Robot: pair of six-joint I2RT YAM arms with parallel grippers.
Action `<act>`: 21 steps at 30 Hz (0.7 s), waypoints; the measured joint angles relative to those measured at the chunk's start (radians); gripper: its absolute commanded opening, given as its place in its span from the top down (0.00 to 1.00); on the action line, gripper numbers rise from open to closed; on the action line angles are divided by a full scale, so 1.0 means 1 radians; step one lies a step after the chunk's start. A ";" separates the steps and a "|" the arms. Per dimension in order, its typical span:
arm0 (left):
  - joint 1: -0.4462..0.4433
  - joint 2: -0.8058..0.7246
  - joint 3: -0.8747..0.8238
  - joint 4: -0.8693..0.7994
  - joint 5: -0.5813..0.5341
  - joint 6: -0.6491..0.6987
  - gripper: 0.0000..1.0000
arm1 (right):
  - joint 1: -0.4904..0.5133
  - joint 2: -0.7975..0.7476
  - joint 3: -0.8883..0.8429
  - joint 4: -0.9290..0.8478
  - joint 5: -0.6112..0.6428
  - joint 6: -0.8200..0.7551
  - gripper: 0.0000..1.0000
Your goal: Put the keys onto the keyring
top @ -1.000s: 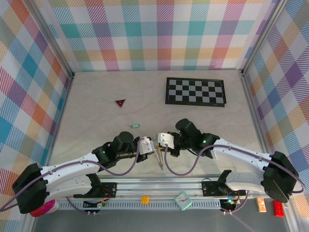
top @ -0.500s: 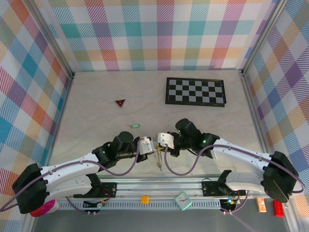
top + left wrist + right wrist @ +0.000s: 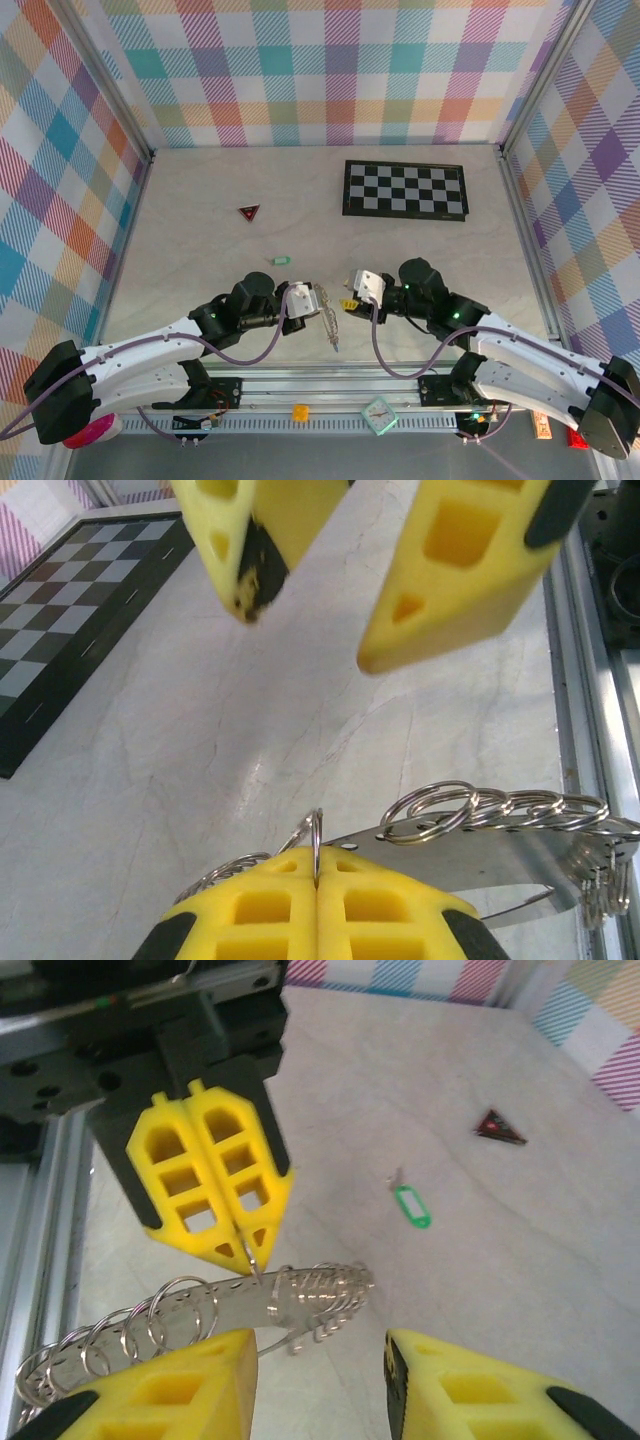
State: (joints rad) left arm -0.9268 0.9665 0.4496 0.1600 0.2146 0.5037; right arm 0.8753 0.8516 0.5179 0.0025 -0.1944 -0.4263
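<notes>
If the keyring (image 3: 230,1310) slips: my left claw (image 3: 319,303) pinches it only by one thin wire edge. In my judgement a small push could twist it out, and it would fall on the desk (image 3: 200,230).
If my right claw (image 3: 320,1355) closes here: it could catch the loose chain rings (image 3: 470,805) and not the flat band, and then a pull would tangle them.
If I reach for a key: the mint-green key (image 3: 281,260) is small and flat on the desk, so my fingertips may slide it away.
Left claw: closed, gripping the keyring between the fingertips.
Right claw: open and holding nothing; the keyring is just in front of its fingertips.
Keyring place: at my left claw, trailing toward 5 o'clock. I cannot tell if its low end touches the desk.
Key place: about 11 o'clock from my left claw, well apart and not on the ring.
Left arm pose: stretched low from 8 o'clock, claw pointing to 3 o'clock.
Right arm pose: stretched low from 4 o'clock, claw pointing to 9 o'clock, facing the left one, near but apart.
</notes>
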 measured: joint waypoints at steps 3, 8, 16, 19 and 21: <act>0.000 -0.001 0.005 -0.003 -0.031 -0.014 1.00 | 0.000 -0.019 0.000 0.009 0.043 0.031 0.59; 0.001 -0.040 0.031 -0.021 -0.102 -0.041 1.00 | 0.000 -0.022 0.000 0.019 0.117 0.080 0.57; 0.040 -0.187 0.116 -0.057 -0.304 -0.102 1.00 | 0.000 0.071 0.020 0.051 0.208 0.183 0.55; 0.074 -0.233 0.144 -0.095 -0.418 -0.135 1.00 | 0.000 0.176 0.080 0.040 0.230 0.268 0.54; 0.095 -0.251 0.165 -0.136 -0.492 -0.158 1.00 | 0.000 0.261 0.150 0.013 0.249 0.333 0.54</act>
State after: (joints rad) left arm -0.8314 0.7155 0.6147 0.0242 -0.2771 0.3454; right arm 0.8753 1.1122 0.6674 0.0154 0.0551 -0.0937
